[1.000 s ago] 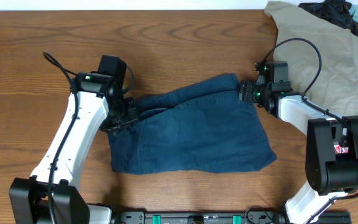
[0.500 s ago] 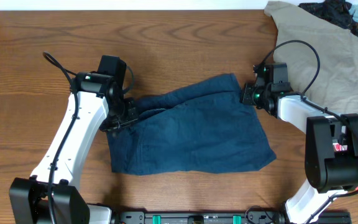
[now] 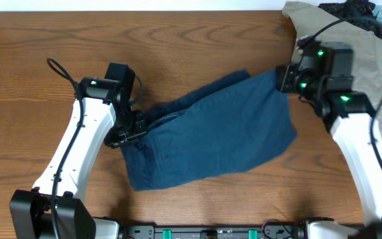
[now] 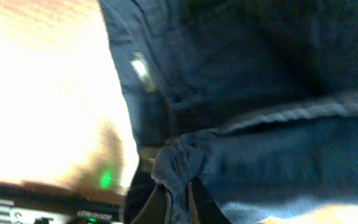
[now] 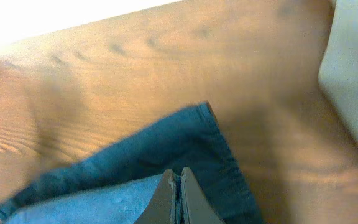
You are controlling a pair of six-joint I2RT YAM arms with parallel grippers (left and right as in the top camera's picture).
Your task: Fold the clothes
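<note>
As I watch from above the desk [image 3: 45, 33], the shorts [image 3: 211, 133] lie spread across its middle, slanting from the lower left up toward the upper right of the overhead frame. The left tool [image 3: 130, 127] sits at the shorts' left edge, left of centre. In its wrist view the fingers [image 4: 199, 200] are pinched nearly together, with a bunched fold of blue cloth caught between them. Stitched seams and a pocket edge fill the picture above.

The right tool [image 3: 285, 78] is at the shorts' upper right corner. From its wrist, the two fingers [image 5: 163, 196] are closed almost flat against each other on a thin edge of the cloth. The hemmed corner points toward the top of that frame over bare wood.

A beige garment [image 3: 370, 53] lies in the upper right corner of the overhead frame, just beyond the right tool, with dark clothes [image 3: 350, 10] heaped at its top edge.
</note>
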